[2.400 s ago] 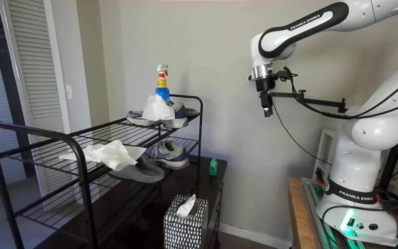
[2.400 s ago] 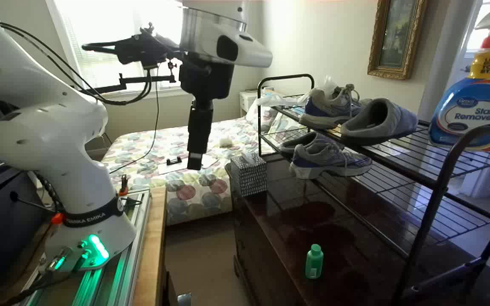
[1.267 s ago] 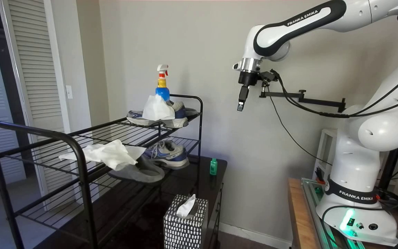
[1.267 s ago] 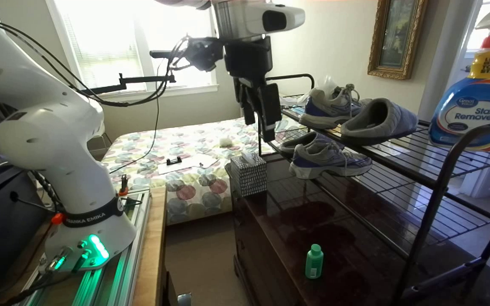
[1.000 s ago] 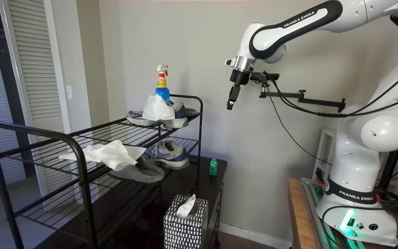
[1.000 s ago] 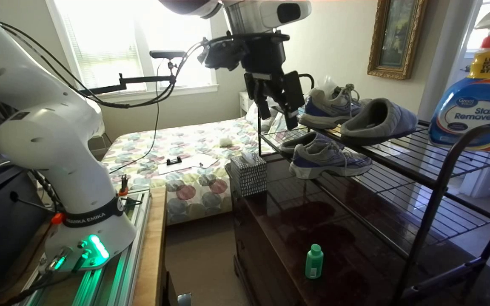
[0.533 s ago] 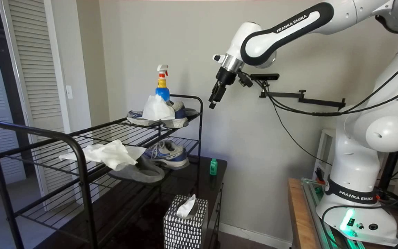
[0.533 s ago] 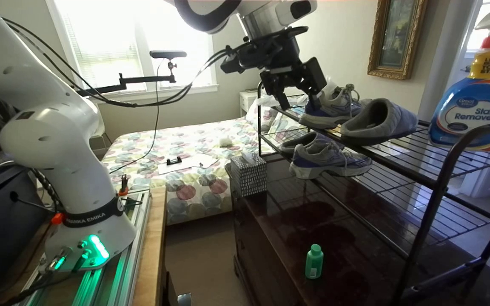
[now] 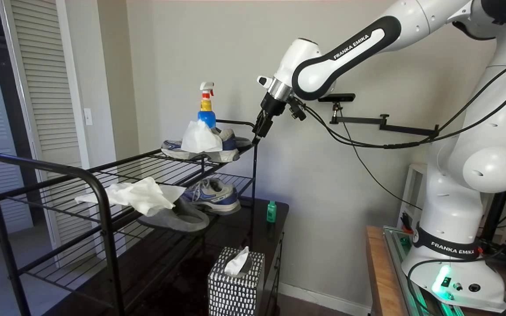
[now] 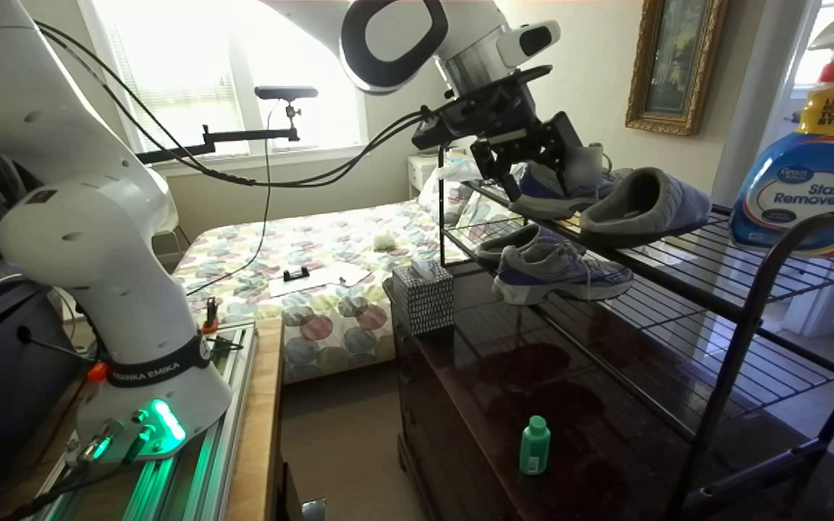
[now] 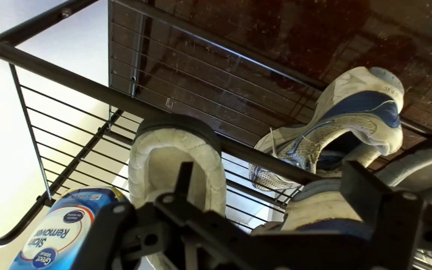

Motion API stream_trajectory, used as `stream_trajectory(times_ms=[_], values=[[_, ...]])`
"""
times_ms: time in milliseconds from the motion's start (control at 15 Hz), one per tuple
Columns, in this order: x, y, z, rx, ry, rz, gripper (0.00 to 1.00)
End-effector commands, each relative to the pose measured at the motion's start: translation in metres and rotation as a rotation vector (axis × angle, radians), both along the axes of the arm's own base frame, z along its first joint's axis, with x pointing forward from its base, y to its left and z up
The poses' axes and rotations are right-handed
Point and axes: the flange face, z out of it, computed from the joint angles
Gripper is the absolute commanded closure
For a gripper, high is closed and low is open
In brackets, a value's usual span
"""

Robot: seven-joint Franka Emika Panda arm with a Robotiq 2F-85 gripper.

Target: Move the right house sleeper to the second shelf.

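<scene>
A grey slipper (image 10: 649, 206) sits on the rack's top shelf (image 10: 677, 284), between a sneaker and the spray bottle. It also shows in the wrist view (image 11: 178, 137). A second grey slipper (image 9: 178, 218) lies on the lower shelf (image 10: 616, 377) behind a sneaker. My gripper (image 10: 551, 184) is open and empty, tilted toward the rack at top-shelf height. In the wrist view its fingers (image 11: 268, 167) are spread, one in front of the top slipper's opening, the other in front of the top sneaker. I cannot tell whether it touches anything.
A sneaker (image 10: 544, 206) stands beside the top slipper, another (image 10: 565, 278) on the lower shelf. A stain remover bottle (image 10: 801, 166) stands at the rack's end. White paper (image 9: 143, 195) lies on the top shelf. A tissue box (image 10: 423, 297) and green bottle (image 10: 535, 445) stand on the dresser.
The gripper has moved away from the robot's base to the rack and tilted toward it. Its fingers show apart, where earliest they looked like one bar. The shoes and slippers have not moved.
</scene>
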Motion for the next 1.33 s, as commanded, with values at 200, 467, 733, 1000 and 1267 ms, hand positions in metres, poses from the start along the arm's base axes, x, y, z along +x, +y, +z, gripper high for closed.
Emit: stream_trajectory(times_ms=[200, 467, 733, 1000, 1267], values=[[0.026, 0.0, 0.003, -0.029, -0.096, 0.037, 0.0], [0.049, 0.003, -0.002, 0.002, -0.11, 0.041, 0.0], [0.082, 0.008, -0.006, 0.061, -0.129, 0.03, 0.0], [0.11, -0.005, -0.007, 0.058, -0.157, 0.014, 0.07], [0.126, -0.015, -0.015, 0.072, -0.145, -0.017, 0.21]])
